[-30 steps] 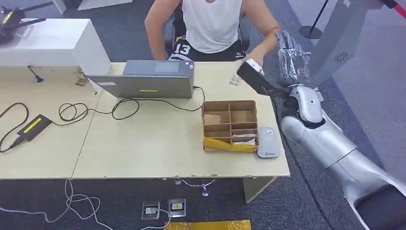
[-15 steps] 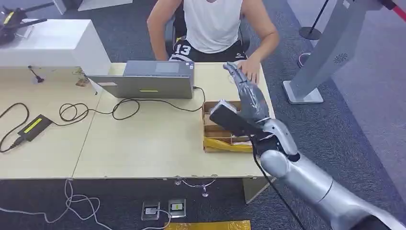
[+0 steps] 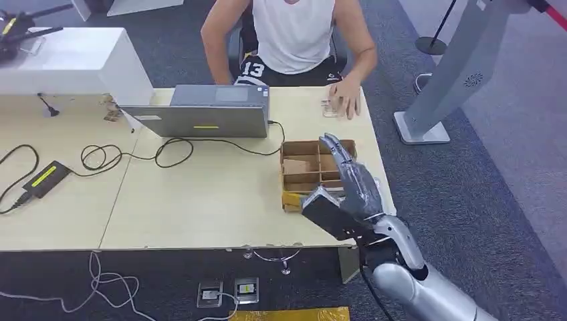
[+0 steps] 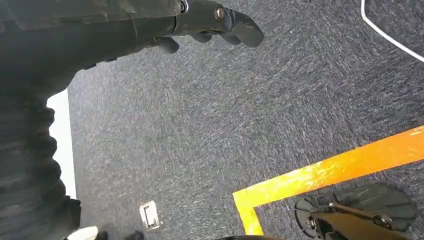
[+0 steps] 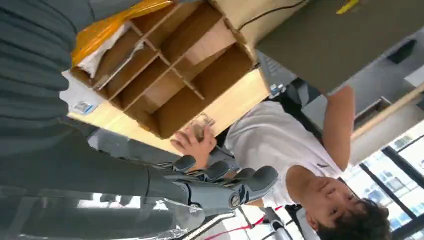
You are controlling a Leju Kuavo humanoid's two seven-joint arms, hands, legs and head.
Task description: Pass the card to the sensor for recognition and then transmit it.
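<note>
The left hand (image 4: 210, 20) hangs over the carpet, fingers loosely bent and holding nothing, and has no part in this step. The right hand (image 3: 354, 184) hovers above the near right corner of the table (image 3: 200, 200), fingers stretched out and apart, nothing in them, over the near side of the divided cardboard box (image 3: 314, 142). No card is in hand; the pale flat pieces (image 5: 107, 52) in a compartment by the box's yellow edge (image 3: 292, 199) look like the cards, though that is a judgement. A pale device with a small label (image 5: 80, 97), probably the sensor, lies just beside the box. To pick well, lower the fingertips into that one compartment, clear of the dividers, and pinch a single card by its edge so its face stays free for the sensor. Farther off sit a laptop (image 3: 200, 117) and a person's hand (image 3: 348, 100) resting on the far edge, likely the one to receive the card
</note>
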